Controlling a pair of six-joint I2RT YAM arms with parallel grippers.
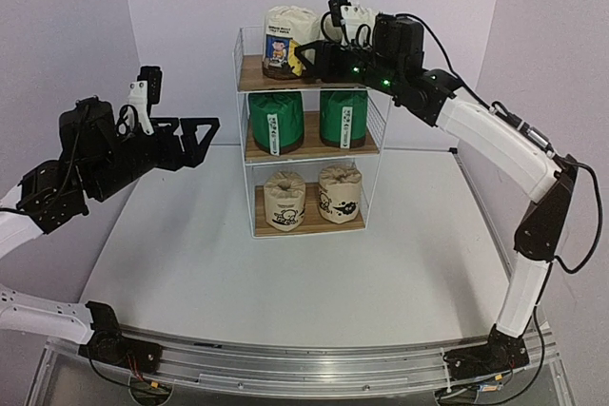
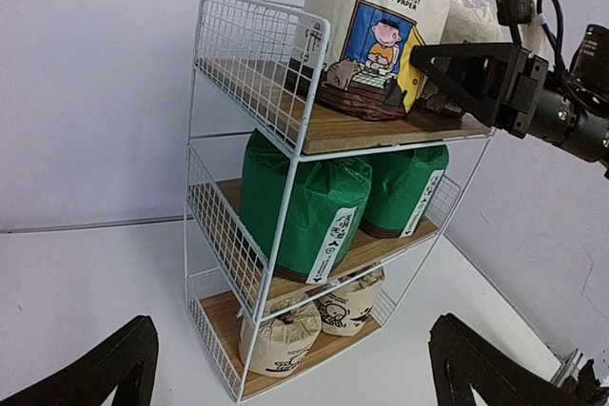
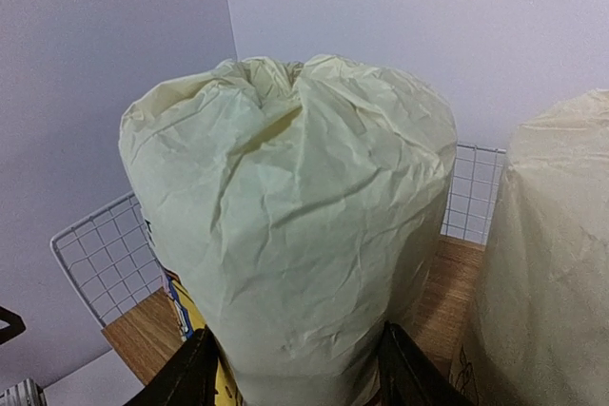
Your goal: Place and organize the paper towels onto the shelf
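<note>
On the shelf [image 1: 309, 226], six rolls [image 1: 276, 121] (two per tier).

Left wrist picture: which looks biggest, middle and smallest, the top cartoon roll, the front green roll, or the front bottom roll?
1. The top cartoon roll and the front green roll: about alike, too close to rank.
2. The front bottom roll: smallest, though maybe just farther away.
</note>
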